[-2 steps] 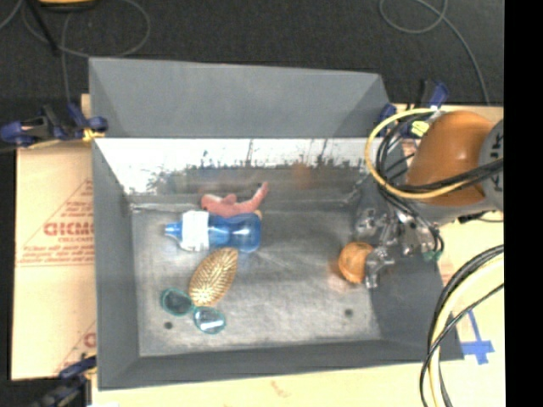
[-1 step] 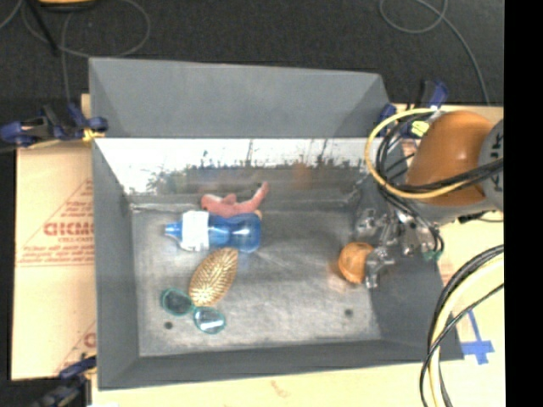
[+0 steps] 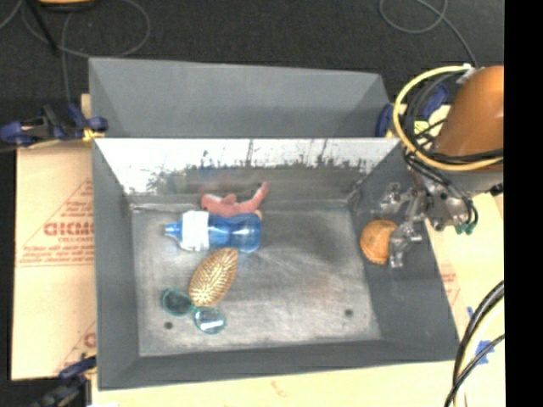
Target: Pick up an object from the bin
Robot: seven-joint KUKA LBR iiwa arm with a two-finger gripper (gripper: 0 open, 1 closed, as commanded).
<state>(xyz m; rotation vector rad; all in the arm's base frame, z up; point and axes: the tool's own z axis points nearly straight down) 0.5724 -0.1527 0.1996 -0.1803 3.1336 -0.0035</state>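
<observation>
Saw claw just beside orange round lump at 3 o'clock by bin wall, open-or-closed untellable; risked off-centre closing knocking lump rolling away.

Blue bottle, gold brush, pink toy, orange ball, grey bin
</observation>
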